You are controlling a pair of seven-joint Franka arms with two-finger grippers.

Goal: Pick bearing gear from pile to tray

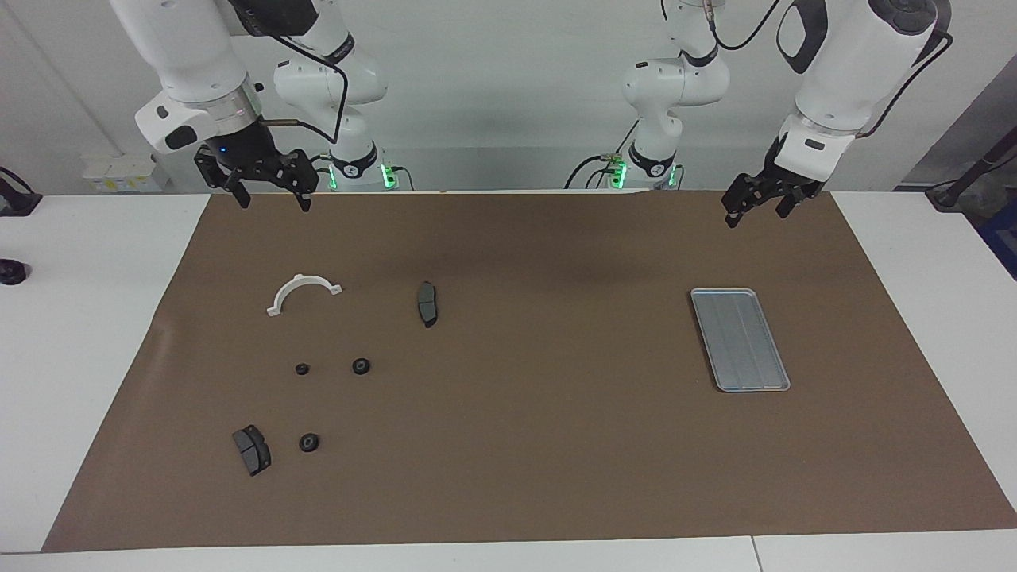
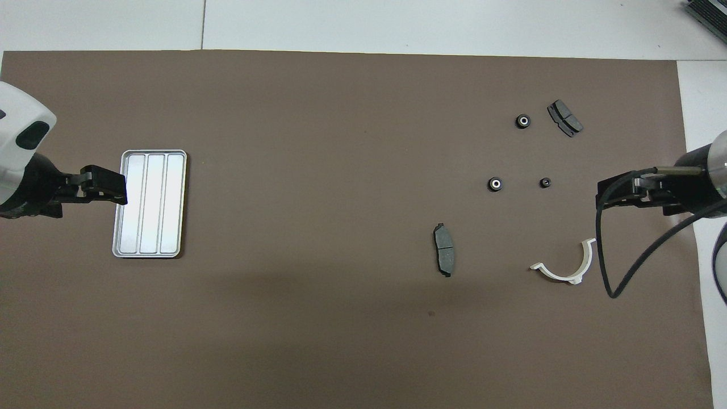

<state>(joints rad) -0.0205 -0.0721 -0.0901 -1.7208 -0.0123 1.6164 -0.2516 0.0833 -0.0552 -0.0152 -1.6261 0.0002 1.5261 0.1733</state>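
The pile lies toward the right arm's end of the table. It holds three black round gears (image 1: 302, 369) (image 1: 361, 365) (image 1: 309, 442), two dark grey brake-pad pieces (image 1: 427, 303) (image 1: 252, 450) and a white half-ring bracket (image 1: 302, 279). The silver tray (image 1: 739, 339) lies flat toward the left arm's end with nothing on it. My right gripper (image 1: 272, 200) is open, up in the air over the mat's edge beside the pile. My left gripper (image 1: 756, 213) is open, raised beside the tray (image 2: 149, 203). Both are empty.
A brown mat (image 1: 524, 445) covers most of the white table. The gears also show in the overhead view (image 2: 495, 184) (image 2: 544, 182) (image 2: 522, 121). A black cable (image 2: 608, 267) hangs from the right arm next to the bracket (image 2: 562, 277).
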